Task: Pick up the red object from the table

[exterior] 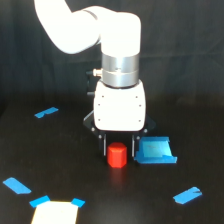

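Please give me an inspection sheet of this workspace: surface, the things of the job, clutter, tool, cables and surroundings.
Surface: black matte table, with blue tape strips scattered on it and a pale square patch at the bottom edge.
Job's things: the red object stands upright on the table, between the two fingers.
Clutter: a blue square piece lies just to the exterior view's right of the red object.
Tool: the tool is lowered around the red object; the fingers are dark and thin, so contact with it cannot be judged.
Cables: a short dark cable at the left side of the wrist.
Surroundings: plain dark background; the white arm enters from above.
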Available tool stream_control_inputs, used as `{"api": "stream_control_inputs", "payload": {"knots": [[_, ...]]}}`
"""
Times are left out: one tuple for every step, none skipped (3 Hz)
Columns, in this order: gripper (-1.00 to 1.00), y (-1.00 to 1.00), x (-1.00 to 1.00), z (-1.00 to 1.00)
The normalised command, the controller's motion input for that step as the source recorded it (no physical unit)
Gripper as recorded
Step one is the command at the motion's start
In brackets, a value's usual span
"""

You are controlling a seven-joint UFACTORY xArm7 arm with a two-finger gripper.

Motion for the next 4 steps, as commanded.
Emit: {"api": "stream_control_inputs", "payload": {"knots": [[-1.00,0.18,-0.16,0.22],[-1.00,-0.18,-1.00,1.00],[-1.00,-0.70,-0.93,1.00],[-1.00,-0.23,0.16,1.00]]}}
